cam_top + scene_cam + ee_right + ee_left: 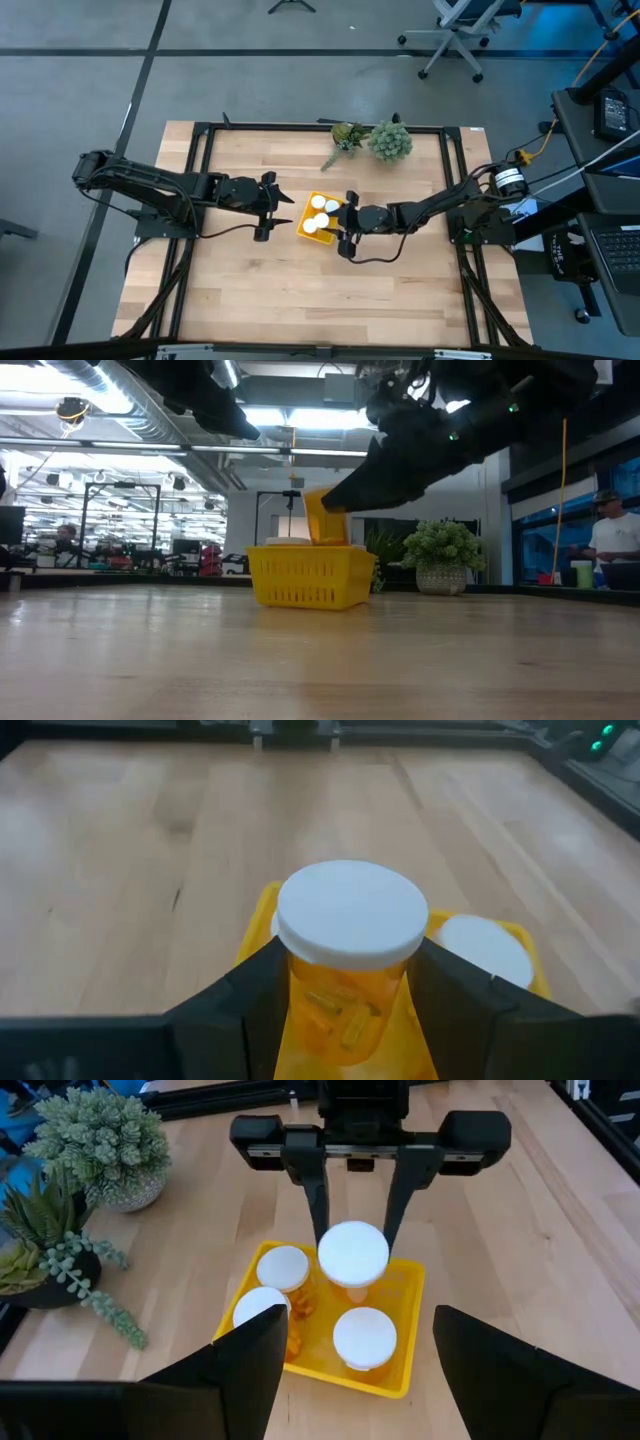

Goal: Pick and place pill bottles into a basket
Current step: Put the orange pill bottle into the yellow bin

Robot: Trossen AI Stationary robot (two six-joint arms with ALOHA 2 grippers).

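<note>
— Basket point(405, 1380) near mid-worktop point(240, 300), bright yellow, low-walled. Three pill bottles point(363, 1336) standing inside, white caps up.

— And a fourth bottle point(350, 960)?

— Held above the basket's far side, upright, pinched just under its cap by the right claw point(352, 1230). Fingers point(250, 990) closed on the orange body from both sides. Pills visible through the plastic in the right wrist view.

— Seen from the low view?

— Only the basket's slotted wall point(310, 585), an orange body point(325, 520) raised above the rim, and a white cap edge just over the rim. Count inside not readable there. Clear from the left wrist view and from overhead point(320, 215).

— Left claw point(272, 208)?

— Just beside the basket on the opposite side, hovering, fingers point(230, 1370) spread wide, nothing held.

— Anything else on the worktop?

— Green plant sprigs point(388, 140) in small pots at the far edge, well apart from the basket. Beyond the worktop, a person point(612, 545) at the low view's edge.
</note>
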